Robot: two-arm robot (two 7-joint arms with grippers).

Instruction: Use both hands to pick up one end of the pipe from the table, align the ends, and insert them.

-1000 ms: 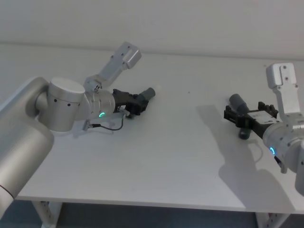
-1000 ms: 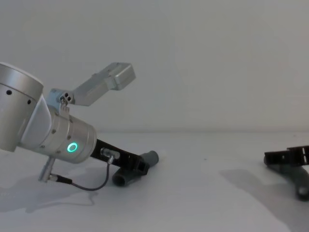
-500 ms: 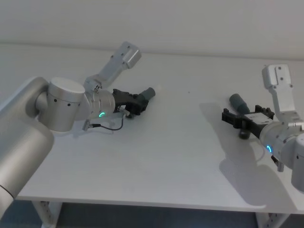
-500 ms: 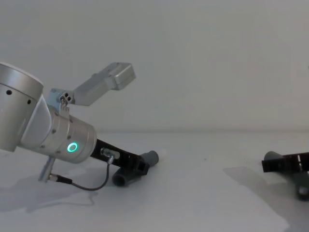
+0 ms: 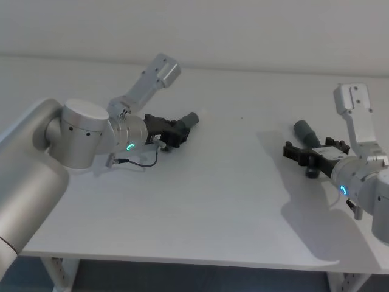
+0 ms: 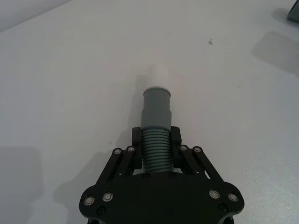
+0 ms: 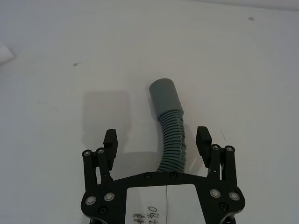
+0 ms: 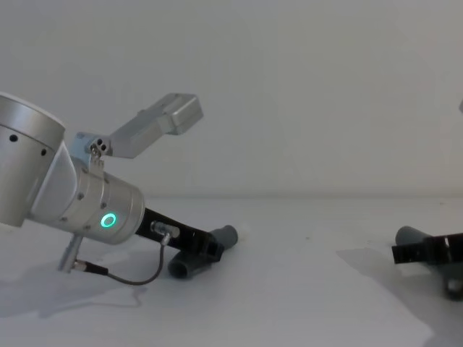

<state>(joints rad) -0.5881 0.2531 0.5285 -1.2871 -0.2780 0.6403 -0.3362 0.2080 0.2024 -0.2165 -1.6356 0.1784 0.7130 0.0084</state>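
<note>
Surveying the worktop [image 5: 213, 201], I record a plain, pale, matte surface with a small dark speck [image 5: 241, 118] near its far middle and soft shadows cast under both of my arms. Behind its far edge stands a bare pale wall [image 5: 243, 30]; at the near edge, white legs [image 5: 53, 271] run down toward a dark floor. My left pincer [image 6: 156, 140] is on the left side of the worktop, clamped narrow on the ribbed section of the left pipe piece [image 6: 156, 112]. The grey collar projects beyond the fingers and ends in a plain grey rim [image 6: 157, 75], pointing toward the middle of the worktop. The chest view shows that piece low, its bent end down at the surface. My right pincer [image 7: 159, 137] is on the right side, well apart from the left, spread wide and straddling the right pipe piece [image 7: 170, 126], which lies on the worktop; neither finger touches it. Its round collared mouth [image 7: 164, 93] points away from my wrist.
</note>
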